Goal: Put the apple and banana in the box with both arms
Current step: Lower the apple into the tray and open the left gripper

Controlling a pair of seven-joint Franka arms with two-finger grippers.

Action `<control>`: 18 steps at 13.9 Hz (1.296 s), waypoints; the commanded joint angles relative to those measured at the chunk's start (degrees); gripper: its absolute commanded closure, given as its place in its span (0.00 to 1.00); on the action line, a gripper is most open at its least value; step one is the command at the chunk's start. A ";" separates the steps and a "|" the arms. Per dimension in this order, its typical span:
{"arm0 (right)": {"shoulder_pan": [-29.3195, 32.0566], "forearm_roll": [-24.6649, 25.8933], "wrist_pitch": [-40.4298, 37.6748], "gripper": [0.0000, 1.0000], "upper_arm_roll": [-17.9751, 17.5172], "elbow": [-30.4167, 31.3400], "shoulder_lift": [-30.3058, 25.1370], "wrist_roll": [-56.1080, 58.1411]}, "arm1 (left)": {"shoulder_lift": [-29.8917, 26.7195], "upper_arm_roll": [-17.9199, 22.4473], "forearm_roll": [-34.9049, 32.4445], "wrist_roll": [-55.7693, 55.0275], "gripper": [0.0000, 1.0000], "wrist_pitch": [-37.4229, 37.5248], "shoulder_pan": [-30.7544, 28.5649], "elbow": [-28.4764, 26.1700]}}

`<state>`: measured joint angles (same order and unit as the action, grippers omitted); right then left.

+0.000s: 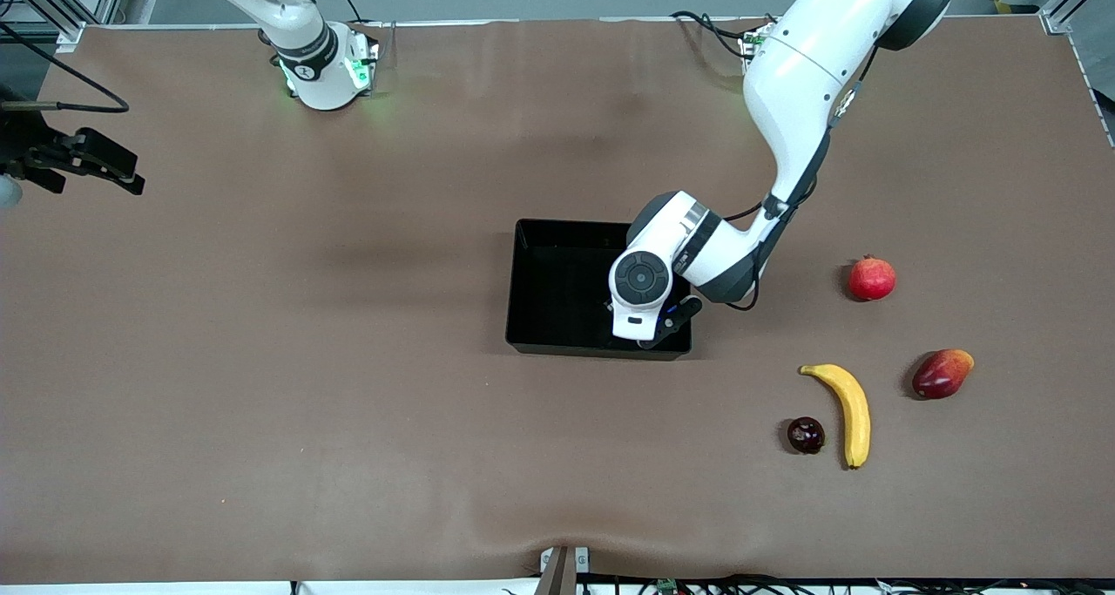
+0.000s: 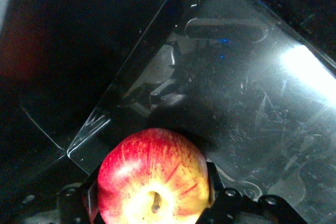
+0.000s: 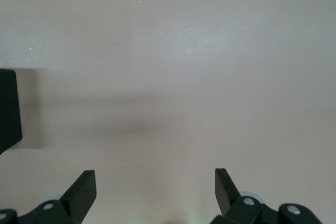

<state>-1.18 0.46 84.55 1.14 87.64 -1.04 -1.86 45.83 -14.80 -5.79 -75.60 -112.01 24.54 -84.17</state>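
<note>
A brown table carries the black box. Over it the left gripper clamps the apple. The right gripper waits wide apart, empty, over bare table.

High front camera faces the arms; wrist cameras look down close — sharing the box.

You will find no text, label, brand name or number that can be read in any of the three views. The right arm carries a small dark mark on its white body near the base, but it is too small for you to make out what it says.
</note>
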 commanded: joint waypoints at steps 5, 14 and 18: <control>0.65 -0.82 -0.44 0.00 0.09 -0.01 -0.28 -0.42 | -1.44 0.30 -3.26 -1.83 0.00 -1.10 0.60 -1.17; 0.74 -0.82 -0.09 0.00 0.09 -0.01 -0.20 -0.42 | -12.16 0.30 -3.17 0.18 0.00 4.68 -2.55 1.37; 0.66 -0.82 -0.35 0.00 0.09 -0.01 0.07 -0.42 | -17.60 0.13 -2.30 9.30 0.00 11.19 -7.04 2.96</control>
<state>-0.84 0.46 84.52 1.42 87.65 -0.90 -1.90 31.29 -14.55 -7.84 -70.53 -103.30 19.56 -80.78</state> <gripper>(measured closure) 0.000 0.000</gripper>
